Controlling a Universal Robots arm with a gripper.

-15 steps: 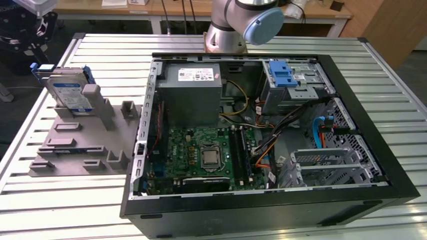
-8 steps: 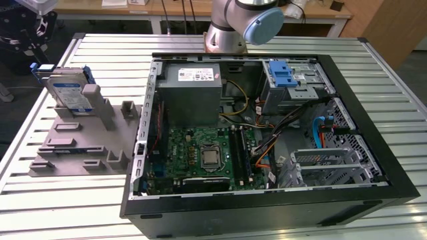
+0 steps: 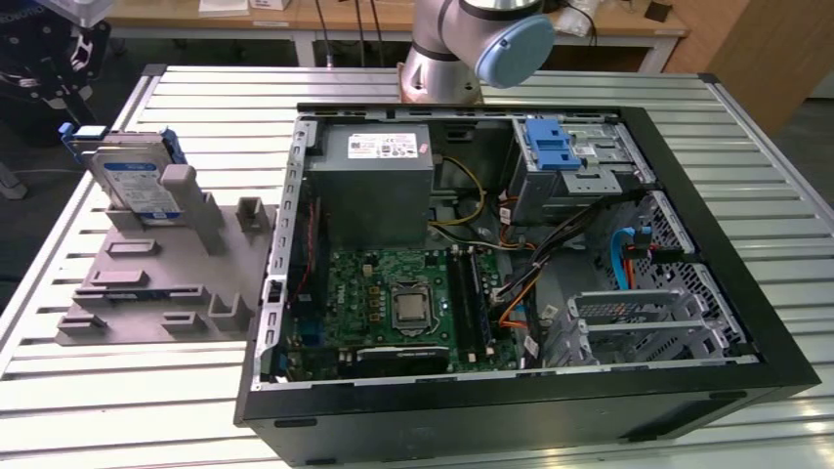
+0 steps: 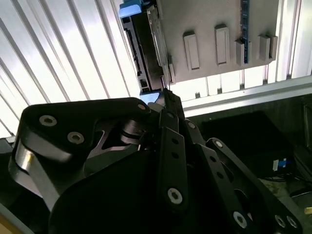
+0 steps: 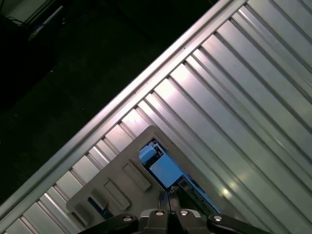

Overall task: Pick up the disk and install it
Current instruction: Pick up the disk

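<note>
The disk [image 3: 137,186] stands on edge in a grey slotted holder [image 3: 156,283] on the table, at the exterior view's left, beside the open computer case [image 3: 729,195]. Its blue-and-white label faces outward and a blue bracket runs along its edges. In the second wrist view the disk [image 4: 145,48] appears edge-on just past my gripper [image 4: 163,95]. In the first wrist view the disk's blue top [image 5: 165,170] lies just beyond my gripper [image 5: 169,197]. The fingertips are pressed together with nothing between them, close to the disk and just above it.
The case holds a grey power supply box [image 3: 371,176], a green motherboard [image 3: 397,303] and a metal drive cage with a blue latch [image 3: 554,147]. The arm's base [image 3: 456,54] stands behind the case. The ribbed metal table [image 5: 253,83] ends at an edge [image 5: 122,105] near the holder.
</note>
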